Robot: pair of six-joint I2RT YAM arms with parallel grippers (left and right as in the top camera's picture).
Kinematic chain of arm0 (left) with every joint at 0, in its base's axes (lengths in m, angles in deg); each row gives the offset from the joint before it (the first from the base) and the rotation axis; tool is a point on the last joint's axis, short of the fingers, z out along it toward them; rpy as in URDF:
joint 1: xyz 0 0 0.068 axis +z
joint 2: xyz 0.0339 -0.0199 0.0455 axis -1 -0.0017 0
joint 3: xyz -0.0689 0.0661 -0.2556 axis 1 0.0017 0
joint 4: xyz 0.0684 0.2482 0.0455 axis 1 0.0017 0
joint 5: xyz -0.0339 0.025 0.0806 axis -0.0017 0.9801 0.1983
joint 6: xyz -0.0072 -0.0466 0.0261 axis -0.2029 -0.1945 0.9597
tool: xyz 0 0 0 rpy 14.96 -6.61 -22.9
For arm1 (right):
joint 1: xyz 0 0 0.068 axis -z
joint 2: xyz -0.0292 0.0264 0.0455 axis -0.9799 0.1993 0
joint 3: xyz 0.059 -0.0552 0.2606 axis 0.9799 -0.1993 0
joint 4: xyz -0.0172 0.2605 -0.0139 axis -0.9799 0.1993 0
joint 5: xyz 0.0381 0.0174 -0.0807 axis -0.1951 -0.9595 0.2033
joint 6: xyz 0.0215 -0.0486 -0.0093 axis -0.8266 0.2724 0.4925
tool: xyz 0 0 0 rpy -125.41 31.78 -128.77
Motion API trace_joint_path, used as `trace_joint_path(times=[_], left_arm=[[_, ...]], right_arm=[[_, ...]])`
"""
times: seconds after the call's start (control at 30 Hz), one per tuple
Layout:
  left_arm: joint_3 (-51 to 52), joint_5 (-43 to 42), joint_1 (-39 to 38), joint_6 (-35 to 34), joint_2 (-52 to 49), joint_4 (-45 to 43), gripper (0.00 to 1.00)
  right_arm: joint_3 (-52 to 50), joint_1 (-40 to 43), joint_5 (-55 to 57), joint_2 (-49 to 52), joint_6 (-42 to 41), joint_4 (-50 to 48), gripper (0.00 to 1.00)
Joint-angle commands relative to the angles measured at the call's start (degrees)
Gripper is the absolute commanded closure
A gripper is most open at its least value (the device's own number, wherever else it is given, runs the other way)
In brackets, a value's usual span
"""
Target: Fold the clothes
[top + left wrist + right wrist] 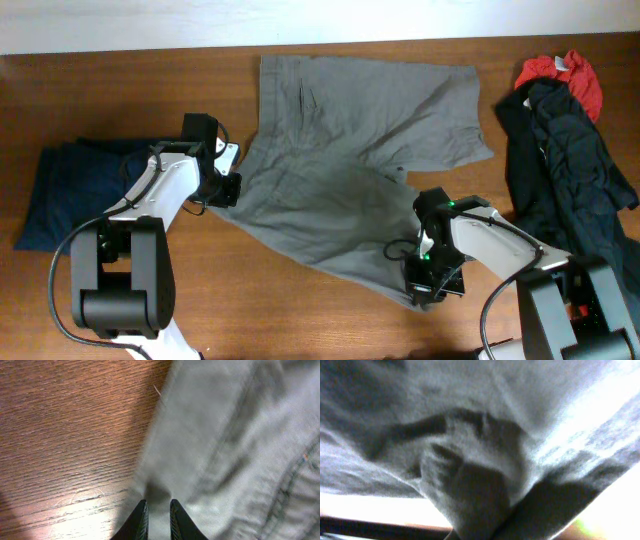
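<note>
The grey shorts, of matte woven cloth with creases and stitched seams, are being supported, spread wide, by the middle of the wood-grained table. Their left edge is not yet being pinched by the left gripper, its jaws part open, while the lower hem is being gripped by the right gripper, its jaws closed on bunched, wrinkled cloth. The table's left end is being occupied by a flat navy garment, its right end by a crumpled black garment topped by a red garment.
</note>
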Motion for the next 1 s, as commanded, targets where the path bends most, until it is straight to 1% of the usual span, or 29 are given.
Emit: trace_joint_path(times=[0.0, 0.13, 0.17, 0.23, 0.3, 0.4, 0.5, 0.6, 0.67, 0.73, 0.77, 0.9, 0.97], left_arm=[[0.46, 0.59, 0.42, 0.68, -0.42, -0.15, 0.83], [0.46, 0.59, 0.42, 0.68, -0.42, -0.17, 0.84], [0.46, 0.61, 0.44, 0.68, -0.42, -0.17, 0.84], [0.46, 0.61, 0.44, 0.68, -0.42, -0.15, 0.84], [0.24, 0.57, 0.42, 0.68, -0.39, 0.09, 0.84], [-2.58, 0.50, 0.39, 0.70, -0.35, 2.32, 0.84], [-8.61, -1.62, 0.13, 0.81, -0.28, 6.60, 0.83], [-14.25, -6.99, -0.70, 3.48, -0.28, 8.68, 0.76], [-15.76, -10.29, -1.42, 4.42, -0.28, 7.21, 0.68], [-15.58, -11.32, -2.12, 4.61, -0.35, 3.50, 0.60], [-15.34, -11.43, -2.43, 5.16, -0.76, 1.38, 0.58], [-15.32, -13.60, -2.97, 6.16, -4.09, -3.87, 0.57], [-15.32, -15.47, -2.97, 7.37, -6.40, -5.18, 0.59]], right_arm=[[-0.92, -1.36, 4.59, -2.69, -0.96, 2.58, 0.96], [-1.01, -3.39, 7.89, -3.85, -3.98, 5.07, 0.96], [-1.01, -3.58, 7.98, -3.82, -4.79, 5.35, 0.95], [-1.01, -3.80, 7.82, -3.82, -5.46, 5.73, 0.88], [-1.01, -3.80, 7.63, -4.09, -6.73, 5.03, 0.87], [-0.98, -3.72, 7.56, -6.12, -6.75, 1.27, 0.75], [-0.52, -3.69, 7.63, -10.25, -8.11, -2.08, 0.56], [0.17, -3.69, 8.15, -15.19, -10.10, -3.74, 0.45], [0.59, -3.67, 9.84, -17.92, -12.20, -4.26, 0.36], [0.70, -3.56, 11.43, -20.22, -13.51, -4.83, 0.30], [0.70, -3.10, 11.91, -21.18, -13.81, -5.31, 0.25], [0.70, 1.44, 11.15, -21.68, -13.77, -6.29, 0.12], [0.70, 5.25, 8.39, -21.09, -12.52, -6.56, 0.11]])
